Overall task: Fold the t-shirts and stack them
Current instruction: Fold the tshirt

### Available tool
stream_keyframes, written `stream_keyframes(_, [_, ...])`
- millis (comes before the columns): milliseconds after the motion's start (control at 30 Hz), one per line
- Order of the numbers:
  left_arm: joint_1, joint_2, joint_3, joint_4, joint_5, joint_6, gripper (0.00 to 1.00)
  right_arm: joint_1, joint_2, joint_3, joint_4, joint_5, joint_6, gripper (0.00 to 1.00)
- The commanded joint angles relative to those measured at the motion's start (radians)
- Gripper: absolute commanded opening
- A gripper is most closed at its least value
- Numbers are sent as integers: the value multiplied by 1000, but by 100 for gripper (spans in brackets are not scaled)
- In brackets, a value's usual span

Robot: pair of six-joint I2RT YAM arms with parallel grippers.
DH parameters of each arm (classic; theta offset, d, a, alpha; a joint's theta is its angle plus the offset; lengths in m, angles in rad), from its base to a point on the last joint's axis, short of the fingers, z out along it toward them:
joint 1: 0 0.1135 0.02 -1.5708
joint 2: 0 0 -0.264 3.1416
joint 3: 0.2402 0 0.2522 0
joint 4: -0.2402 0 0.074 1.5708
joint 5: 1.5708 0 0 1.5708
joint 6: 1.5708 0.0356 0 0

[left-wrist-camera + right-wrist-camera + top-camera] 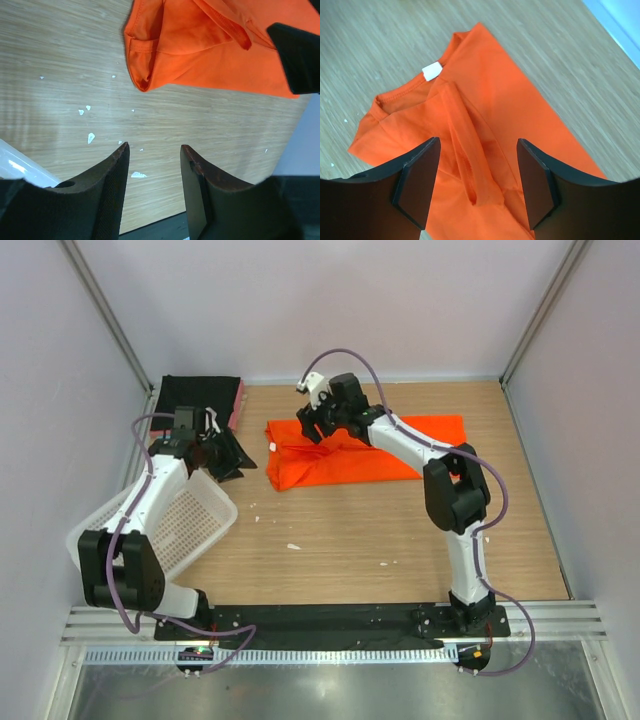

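Orange-red t-shirt lay partly folded on the wooden table, upper middle of the overhead view. I judged it light, limp and prone to sliding on itself, so I would have pinched a doubled hem or the raised ridge rather than a single layer.

My right gripper hung over that ridge near the collar with its jaws spread wide, nothing clamped. My left gripper sat partly spread and empty above bare wood, lower left of the shirt.

A black shirt with a pink edge lay folded at upper left, beyond the white basket. I could not separate my left fingers from dark cloth beside them, and my right arm covered part of the shirt.
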Motion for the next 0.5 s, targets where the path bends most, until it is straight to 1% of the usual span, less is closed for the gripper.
stream_keyframes(0, [6,-21,10,29,-2,29,46,33,33,75,10,-47,-161,68])
stream_keyframes(167, [6,-66,1,5,-88,56,46,79,122,129,-61,-40,-290,68])
stream_keyframes(267, [6,-77,-3,-6,-117,76,46,110,151,130,-52,-7,-345,69])
stream_keyframes(467, [6,-97,-16,-11,-133,95,46,146,206,133,-26,73,-400,65])
